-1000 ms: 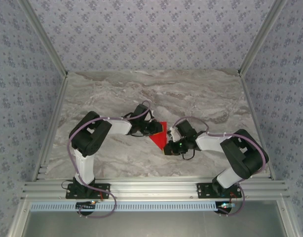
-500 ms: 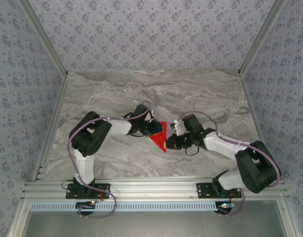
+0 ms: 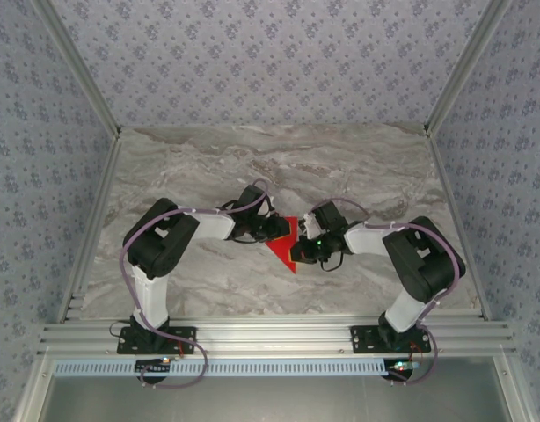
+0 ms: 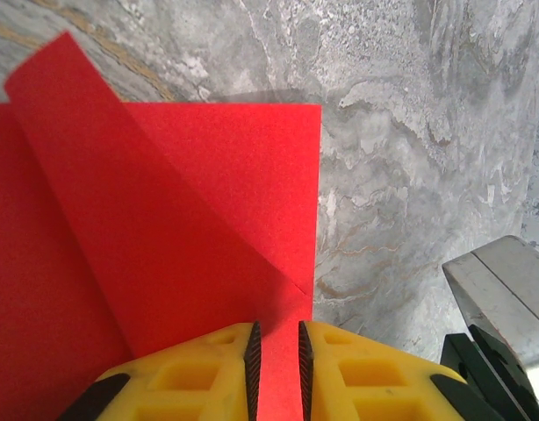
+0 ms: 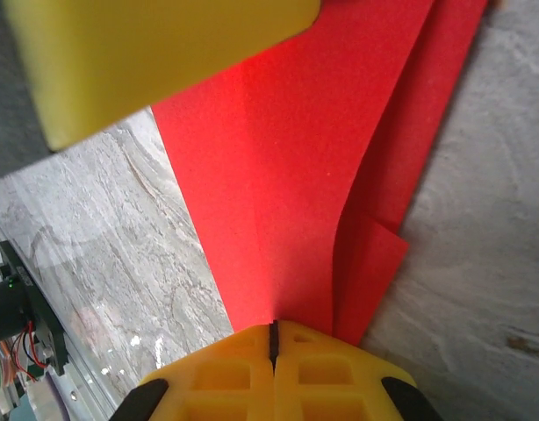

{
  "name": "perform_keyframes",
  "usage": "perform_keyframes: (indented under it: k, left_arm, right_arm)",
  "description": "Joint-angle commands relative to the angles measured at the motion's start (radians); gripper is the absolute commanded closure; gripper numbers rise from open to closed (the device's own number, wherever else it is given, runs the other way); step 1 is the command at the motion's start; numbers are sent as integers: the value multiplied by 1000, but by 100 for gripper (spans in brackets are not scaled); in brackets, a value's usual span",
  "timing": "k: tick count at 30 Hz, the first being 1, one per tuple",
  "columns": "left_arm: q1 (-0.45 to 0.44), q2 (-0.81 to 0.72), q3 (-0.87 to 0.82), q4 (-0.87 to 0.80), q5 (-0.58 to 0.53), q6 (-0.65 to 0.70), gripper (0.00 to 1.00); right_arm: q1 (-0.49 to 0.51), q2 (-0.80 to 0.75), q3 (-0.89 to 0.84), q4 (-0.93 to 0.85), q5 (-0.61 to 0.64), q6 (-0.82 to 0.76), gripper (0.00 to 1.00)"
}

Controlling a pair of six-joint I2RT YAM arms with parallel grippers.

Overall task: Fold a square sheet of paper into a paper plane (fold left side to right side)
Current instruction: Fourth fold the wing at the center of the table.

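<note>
**Pinching the fold: both claws on the red sheet**

Top view: the square sheet of paper lies partly folded. It reads as a red triangle just toward 6 o'clock from the middle of the marble surface, tip aimed at 6. Left claw is on its 10 o'clock edge and right claw on its 4 o'clock edge. The two nearly meet over the sheet.

Left wrist view: a flap lies diagonally across the sheet. Its free corner sticks out at 11 o'clock, and the crease runs down to the pads at 6. Left claw is narrow, a slim slit with red showing in it. Can't tell if it pinches the sheet or just rests on it.

Right wrist view: right claw is fully closed, pads touching. The sheet's crease runs straight into the seam, so it looks pinched at the tips. A lower layer pokes out at 4 o'clock. A yellow finger of the left claw sits at 11 o'clock.
</note>
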Motion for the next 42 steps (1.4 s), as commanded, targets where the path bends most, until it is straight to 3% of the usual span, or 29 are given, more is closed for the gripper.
perform_keyframes:
  k: [1,9,16,37,42]
  left_arm:
    - [17,15,-13,-127,-49,29,79]
    - [29,-92,-29,-70,-18,65,76]
    - [-5,-192,-121,18,15,61,83]
    - [-81,-54,-168,175,38,-39,90]
    - [-77,-35,-143,68,-36,14,90]
  right_arm:
    - [4,37,-22,-82,94,-28,97]
    - [4,45,-45,-172,183,-48,100]
    - [7,48,-27,-210,220,-66,100]
    - [35,78,12,-253,246,-74,100]
    - [41,77,27,-304,273,-92,100]
